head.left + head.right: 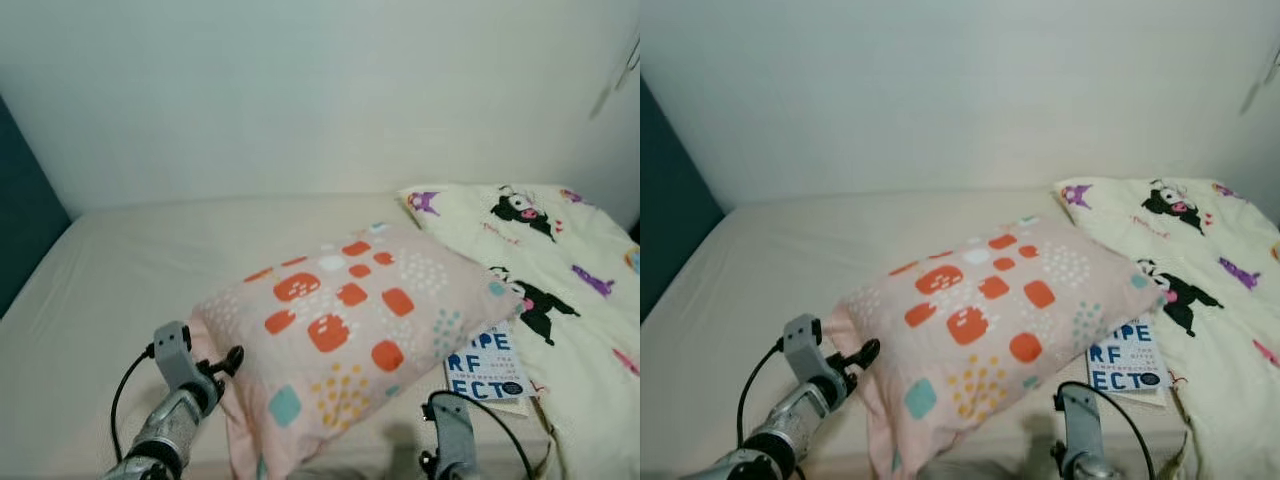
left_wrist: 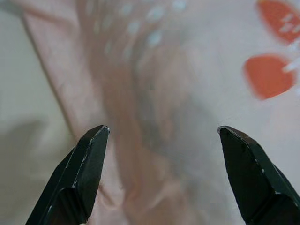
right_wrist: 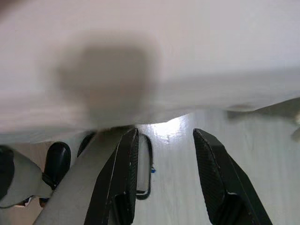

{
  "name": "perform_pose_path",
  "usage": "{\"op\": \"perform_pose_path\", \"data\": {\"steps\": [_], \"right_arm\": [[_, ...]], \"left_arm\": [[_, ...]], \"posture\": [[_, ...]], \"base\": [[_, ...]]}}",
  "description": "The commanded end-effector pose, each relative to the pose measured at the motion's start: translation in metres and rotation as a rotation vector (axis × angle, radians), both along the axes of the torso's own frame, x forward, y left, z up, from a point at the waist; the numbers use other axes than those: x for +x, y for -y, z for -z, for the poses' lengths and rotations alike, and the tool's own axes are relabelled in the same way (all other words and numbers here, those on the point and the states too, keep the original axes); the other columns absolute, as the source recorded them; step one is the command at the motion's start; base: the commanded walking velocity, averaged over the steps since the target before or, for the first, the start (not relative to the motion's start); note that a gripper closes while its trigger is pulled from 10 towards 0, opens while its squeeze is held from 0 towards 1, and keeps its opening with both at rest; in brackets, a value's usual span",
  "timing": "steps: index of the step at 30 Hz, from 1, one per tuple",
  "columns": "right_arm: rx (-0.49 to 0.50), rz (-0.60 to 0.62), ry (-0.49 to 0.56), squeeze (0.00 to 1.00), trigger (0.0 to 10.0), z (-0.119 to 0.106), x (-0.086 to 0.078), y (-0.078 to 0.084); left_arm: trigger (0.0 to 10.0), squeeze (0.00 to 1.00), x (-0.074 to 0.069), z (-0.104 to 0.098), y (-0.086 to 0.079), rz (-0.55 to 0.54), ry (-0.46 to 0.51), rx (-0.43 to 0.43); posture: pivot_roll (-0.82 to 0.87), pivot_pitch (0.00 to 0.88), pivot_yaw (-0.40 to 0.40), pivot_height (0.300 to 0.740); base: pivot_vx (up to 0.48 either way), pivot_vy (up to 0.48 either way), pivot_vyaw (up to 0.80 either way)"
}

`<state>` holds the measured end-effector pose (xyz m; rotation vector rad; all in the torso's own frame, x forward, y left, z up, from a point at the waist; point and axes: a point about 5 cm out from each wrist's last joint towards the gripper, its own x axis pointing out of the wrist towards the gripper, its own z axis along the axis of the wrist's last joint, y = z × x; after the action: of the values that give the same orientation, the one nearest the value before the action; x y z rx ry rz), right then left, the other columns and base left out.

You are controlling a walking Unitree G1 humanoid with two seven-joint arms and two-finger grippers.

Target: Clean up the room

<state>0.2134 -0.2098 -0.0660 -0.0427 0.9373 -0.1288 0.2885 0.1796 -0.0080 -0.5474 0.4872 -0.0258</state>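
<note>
A pink pillow (image 1: 345, 335) with orange squares and dotted patches lies slantwise on the cream bed (image 1: 130, 270), its near corner over the front edge. My left gripper (image 1: 225, 362) is at the pillow's left edge. In the left wrist view that gripper (image 2: 162, 129) is open, its fingers (image 2: 86, 164) spread wide with the pillow's folded edge (image 2: 154, 93) just beyond them. My right arm (image 1: 447, 435) is low at the bed's front edge, under the pillow's right end. The right gripper (image 3: 165, 133) is open and holds nothing, pointing down past the bed's side at the shiny floor (image 3: 187, 126).
A white book (image 1: 487, 368) with blue letters lies by the pillow's right end, partly on a cream blanket (image 1: 545, 250) printed with cartoon figures. A pale wall (image 1: 320, 90) rises behind the bed and a dark teal panel (image 1: 20, 210) stands at its left.
</note>
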Motion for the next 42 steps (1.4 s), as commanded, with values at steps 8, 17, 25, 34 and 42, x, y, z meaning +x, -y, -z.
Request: {"op": "perform_pose_path", "data": {"steps": [8,17,25,34,42], "right_arm": [[0.238,0.029,0.278,0.00,10.0,-0.031,0.043,-0.012],[0.416,0.012,0.441,0.00,10.0,-0.054,0.065,-0.017],[0.502,-0.062,0.496,0.00,10.0,-0.064,0.073,-0.028],[0.524,-0.077,0.502,0.00,10.0,-0.064,0.072,-0.029],[0.542,-0.082,0.506,0.00,10.0,-0.065,0.072,-0.029]], "left_arm": [[10.0,0.00,0.003,-0.009,0.005,0.078,0.108,-0.135],[10.0,0.00,0.017,-0.029,0.025,0.123,0.255,-0.386],[10.0,0.00,0.024,-0.059,0.023,0.171,0.506,-0.771],[10.0,0.00,0.023,-0.069,-0.012,0.096,0.598,-0.800],[10.0,0.00,0.022,-0.078,-0.029,0.100,0.645,-0.844]], "posture": [[-0.08,0.095,-0.007,0.554],[-0.09,0.131,-0.012,0.524],[-0.10,0.141,-0.016,0.489],[-0.10,0.141,-0.016,0.449],[-0.10,0.146,-0.013,0.419]], "base": [[0.000,0.000,0.00],[0.000,0.000,0.00],[0.000,0.000,0.00],[0.000,0.000,0.00],[0.000,0.000,0.00]]}}
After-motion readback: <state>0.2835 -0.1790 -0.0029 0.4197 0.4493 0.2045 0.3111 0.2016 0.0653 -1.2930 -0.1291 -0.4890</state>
